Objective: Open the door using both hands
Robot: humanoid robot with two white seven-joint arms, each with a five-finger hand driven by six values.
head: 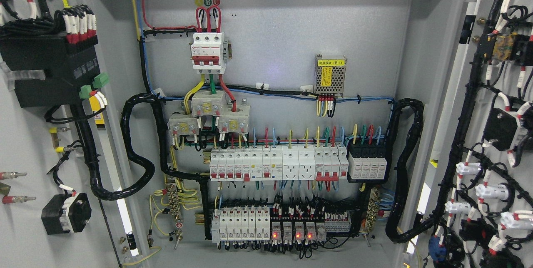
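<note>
You are looking straight into an open cabinet (275,31), with both of its doors swung wide: the left door (25,143) fills the picture's left edge and the right door (499,135) the right edge, each showing its wired inner face. Judging from that, the opening looks done or nearly so.

Neither of your robot's hands shows anywhere in the head view, so you cannot tell whether the fingers are apart, together or closed on anything. That is the first risk: if a hand is on a door edge out of frame, you have no sight of it, and a pull past the hinge limit could strain the door.

Next, the black cable looms. One loops from the left door into the cabinet (137,155), another on the right (406,168). Swinging either door further could tighten them or tug their terminations.

Then the gear mounted on the doors: the black module with green plugs (50,68) on the left, the white-capped parts (487,191) on the right. A hand brushing in could snag those wires.

Smallest, the red lamps (287,235) along the bottom row appear lit, though they are small; if so, the panel is probably live, so keep fingers clear of the breakers (245,166).
</note>
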